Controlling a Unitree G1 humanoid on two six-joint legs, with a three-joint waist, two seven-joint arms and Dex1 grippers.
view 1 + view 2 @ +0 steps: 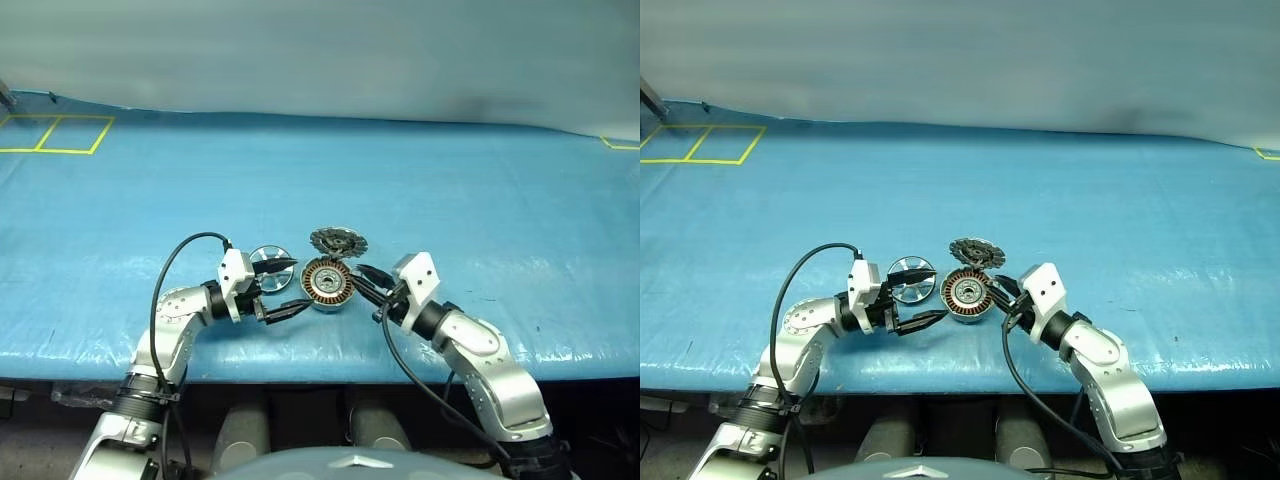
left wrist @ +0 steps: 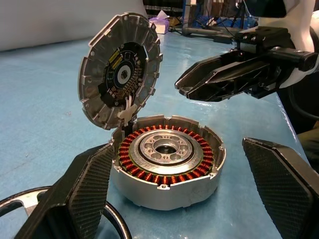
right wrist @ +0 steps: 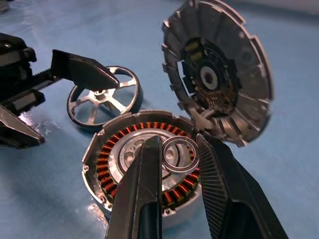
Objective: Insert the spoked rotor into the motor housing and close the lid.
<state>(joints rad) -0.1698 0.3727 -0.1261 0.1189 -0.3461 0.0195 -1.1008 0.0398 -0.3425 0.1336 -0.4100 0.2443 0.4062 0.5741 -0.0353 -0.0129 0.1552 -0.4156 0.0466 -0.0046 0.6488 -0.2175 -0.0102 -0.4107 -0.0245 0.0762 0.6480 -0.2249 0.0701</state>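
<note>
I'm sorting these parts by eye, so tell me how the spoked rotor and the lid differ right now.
The spoked rotor is a thin open ring with spokes; the lid is a solid ribbed disc with a dark centre. The rotor lies flat on the blue table; the lid stands tilted open, joined to the motor housing at its edge. Both are round, silvery-grey metal.

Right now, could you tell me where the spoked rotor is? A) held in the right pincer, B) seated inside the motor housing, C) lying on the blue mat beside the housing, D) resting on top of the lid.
C: the spoked rotor lies flat on the blue mat next to the motor housing, whose windings are uncovered.
</note>
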